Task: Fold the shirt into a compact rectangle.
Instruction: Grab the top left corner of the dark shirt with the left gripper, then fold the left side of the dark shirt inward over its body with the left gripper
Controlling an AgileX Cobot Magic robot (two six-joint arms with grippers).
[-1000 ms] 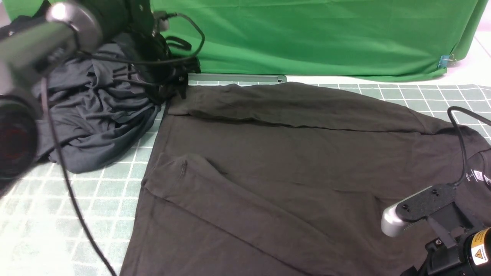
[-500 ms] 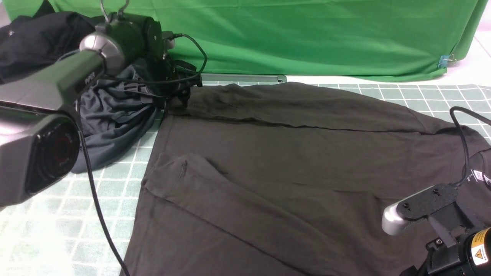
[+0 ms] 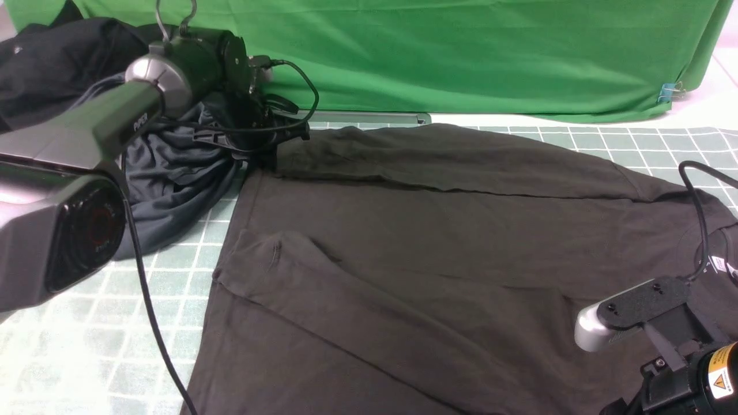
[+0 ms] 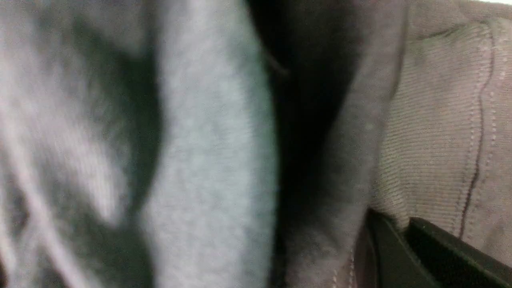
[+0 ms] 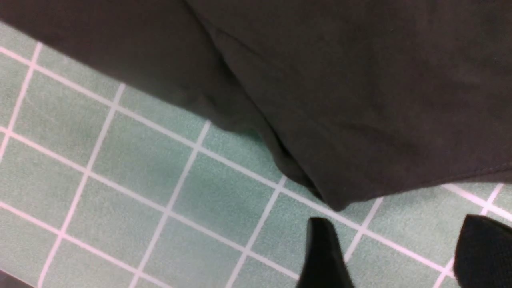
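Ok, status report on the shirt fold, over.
Left claw looks shut on far left corner of shirt. Right claw open, over mat beside shirt edge. Shirt spread out, partly folded. Blue-grey garment crowds left claw.

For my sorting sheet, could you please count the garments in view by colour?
Brownish-black shirt: 1
Blue-grey garment: 1
Black garment: 1
Total: 3
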